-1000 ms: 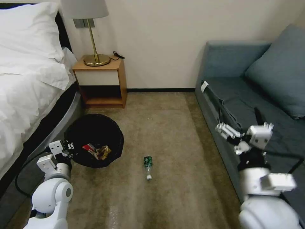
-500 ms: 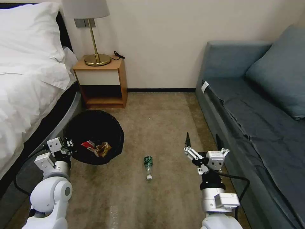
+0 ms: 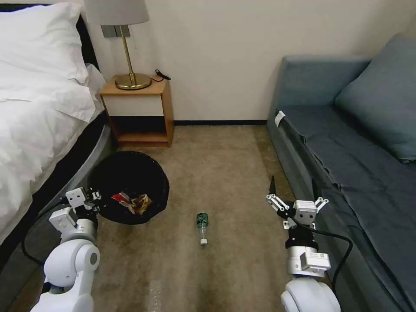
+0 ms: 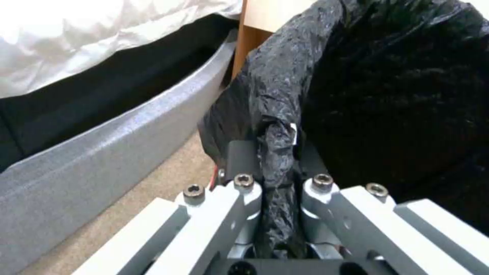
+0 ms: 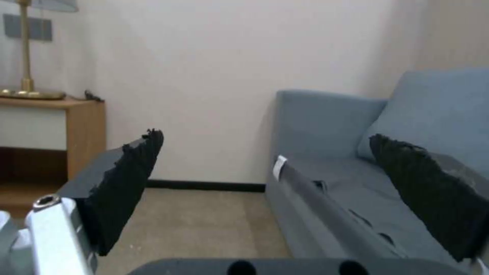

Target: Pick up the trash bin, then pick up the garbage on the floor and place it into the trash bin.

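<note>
Now I see the bottle (image 3: 202, 225) on the floor, its cap toward me, lying to the left of my spread, empty right end effector (image 3: 294, 201), the nearer one, while the left end effector (image 3: 93, 199) grips the trash bin (image 3: 130, 173) rim

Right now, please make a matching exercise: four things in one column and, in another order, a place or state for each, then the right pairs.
Things:
1. trash bin
2. bottle
3. right pincer
4. lamp

Places or states:
A. open, beside the sofa
B. on the nightstand
C. lying on the carpet
D. its rim pinched by the left pincer

Pairs: 1-D, 2-C, 3-A, 4-B
</note>
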`<state>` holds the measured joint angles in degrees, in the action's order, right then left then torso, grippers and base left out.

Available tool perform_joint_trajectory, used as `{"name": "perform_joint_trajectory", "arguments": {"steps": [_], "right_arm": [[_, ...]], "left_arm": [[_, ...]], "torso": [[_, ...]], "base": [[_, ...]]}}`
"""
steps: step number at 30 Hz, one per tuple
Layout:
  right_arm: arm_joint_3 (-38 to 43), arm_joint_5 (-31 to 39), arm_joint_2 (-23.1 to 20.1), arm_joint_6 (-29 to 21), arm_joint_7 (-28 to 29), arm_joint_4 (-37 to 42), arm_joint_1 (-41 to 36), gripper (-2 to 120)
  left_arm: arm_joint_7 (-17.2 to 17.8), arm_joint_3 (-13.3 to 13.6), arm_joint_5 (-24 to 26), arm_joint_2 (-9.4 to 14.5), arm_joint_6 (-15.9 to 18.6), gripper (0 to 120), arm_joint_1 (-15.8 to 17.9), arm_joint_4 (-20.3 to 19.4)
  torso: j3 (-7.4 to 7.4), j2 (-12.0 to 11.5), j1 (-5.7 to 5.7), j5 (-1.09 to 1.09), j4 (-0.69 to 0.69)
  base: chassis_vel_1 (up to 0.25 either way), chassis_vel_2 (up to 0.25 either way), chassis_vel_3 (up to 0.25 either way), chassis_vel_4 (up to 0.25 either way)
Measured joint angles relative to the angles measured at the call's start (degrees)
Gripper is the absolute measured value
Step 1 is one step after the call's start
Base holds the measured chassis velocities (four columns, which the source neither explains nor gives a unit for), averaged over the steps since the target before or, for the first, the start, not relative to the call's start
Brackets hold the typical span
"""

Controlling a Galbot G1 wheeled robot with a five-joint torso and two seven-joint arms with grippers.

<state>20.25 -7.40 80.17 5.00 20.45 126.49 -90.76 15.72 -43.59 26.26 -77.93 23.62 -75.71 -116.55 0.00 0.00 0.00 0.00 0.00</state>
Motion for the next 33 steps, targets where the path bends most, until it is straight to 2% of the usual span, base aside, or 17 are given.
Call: {"name": "perform_joint_trajectory", "arguments": {"steps": [12, 27, 31, 33], "right_arm": [[-0.5, 0.3, 0.0, 1.0, -1.0, -1.7, 0.5, 100], [-1.6, 2.6, -1.4, 1.0, -0.9, -2.6, 1.9, 100], [-3.1, 7.0, -3.3, -1.2, -1.0, -2.7, 4.2, 100], [-4.7, 10.5, -5.3, -4.9, 0.1, -2.1, 5.7, 100]], "left_arm": [[0.0, -0.4, 0.5, 0.4, -0.1, 4, 0.1, 0.2], [-0.1, -0.6, 0.5, 0.1, -0.5, 4, -0.3, 0.2], [-0.1, -0.7, 0.5, 0.2, -0.5, 4, -0.2, 0.2], [-0.1, -0.7, 0.5, 0.3, -0.5, 4, -0.1, 0.2]], "torso": [[0.0, 0.0, -0.01, 0.0, 0.0], [0.02, 0.0, 0.01, -0.01, -0.01], [0.0, 0.0, 0.01, 0.0, -0.01], [0.0, 0.0, 0.01, 0.01, 0.0]], "base": [[-0.011, 0.014, 0.011, -0.016], [-0.153, 0.146, 0.145, -0.153], [-0.01, 0.02, 0.005, -0.007], [0.0, 0.0, 0.0, 0.0]]}}
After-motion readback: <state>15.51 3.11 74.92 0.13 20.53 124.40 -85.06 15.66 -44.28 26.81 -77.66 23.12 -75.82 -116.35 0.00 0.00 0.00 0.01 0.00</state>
